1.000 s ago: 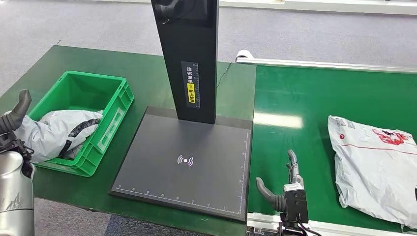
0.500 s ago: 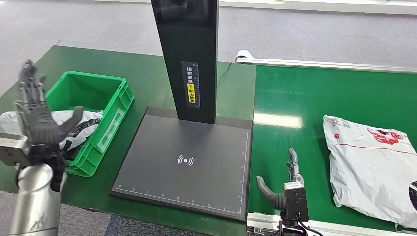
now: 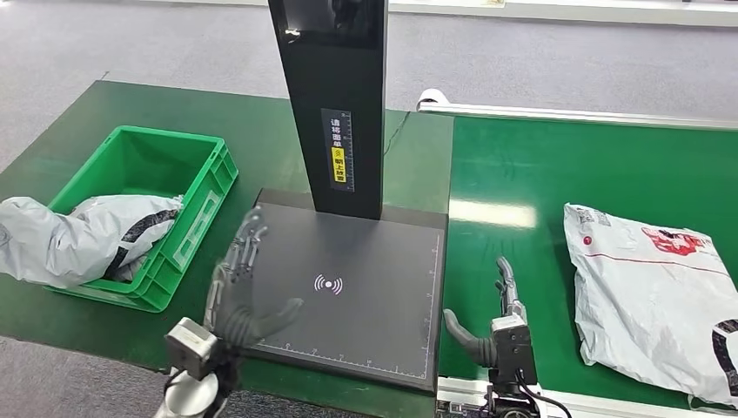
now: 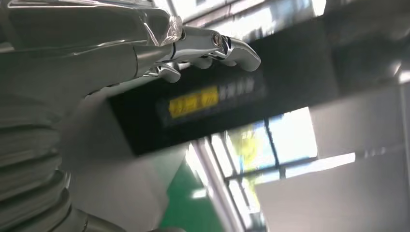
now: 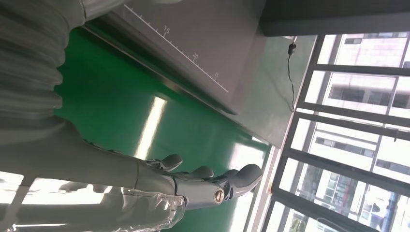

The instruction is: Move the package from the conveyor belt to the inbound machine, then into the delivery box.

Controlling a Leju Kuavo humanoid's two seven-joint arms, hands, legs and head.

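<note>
Green belt's package (image 3: 653,296) runs off-frame; left hand (image 3: 237,296) blurred, right hand (image 3: 487,335) both spread, empty.

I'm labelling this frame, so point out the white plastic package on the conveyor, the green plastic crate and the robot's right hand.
White plastic package (image 3: 648,300): head view, middle of the bag.
Green plastic crate (image 3: 209,207): head view, right wall.
Right hand (image 3: 489,326): head view, middle of the hand.
</note>
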